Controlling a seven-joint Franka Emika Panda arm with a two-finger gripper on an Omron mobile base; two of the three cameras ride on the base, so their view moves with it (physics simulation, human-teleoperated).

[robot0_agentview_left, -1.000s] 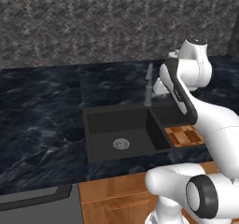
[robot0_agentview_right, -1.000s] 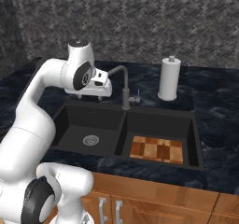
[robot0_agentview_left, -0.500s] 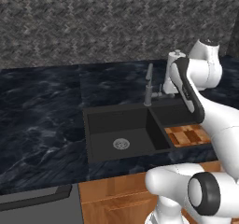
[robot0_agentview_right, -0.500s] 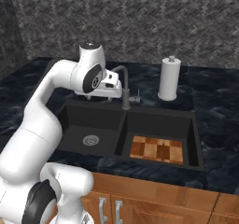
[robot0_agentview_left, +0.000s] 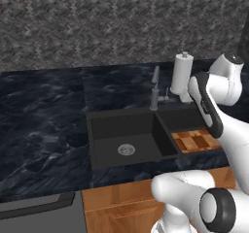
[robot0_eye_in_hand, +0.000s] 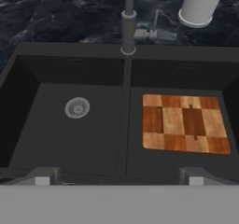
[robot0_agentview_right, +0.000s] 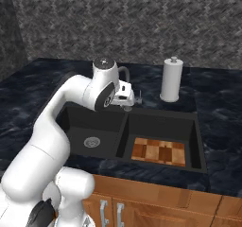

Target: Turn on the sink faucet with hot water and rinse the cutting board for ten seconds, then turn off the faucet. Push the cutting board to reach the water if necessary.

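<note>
Gripper [robot0_eye_in_hand: 119,178]: fingers spread, empty, above sink [robot0_eye_in_hand: 28,78]; cutting board [robot0_eye_in_hand: 185,123] ahead right; faucet [robot0_eye_in_hand: 128,27] beyond.

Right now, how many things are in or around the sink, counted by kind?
Faucet: 1
Cutting board: 1
Drain: 1
White cylinder: 1
Total: 4

A grey herringbone-tiled wall [robot0_agentview_left: 97,23] fills the upper frame. Below it runs a dark marbled countertop [robot0_agentview_left: 44,125]. Brown wooden cabinet fronts [robot0_agentview_right: 156,209] with metal handles [robot0_agentview_right: 115,214] line the lower edge.
</note>
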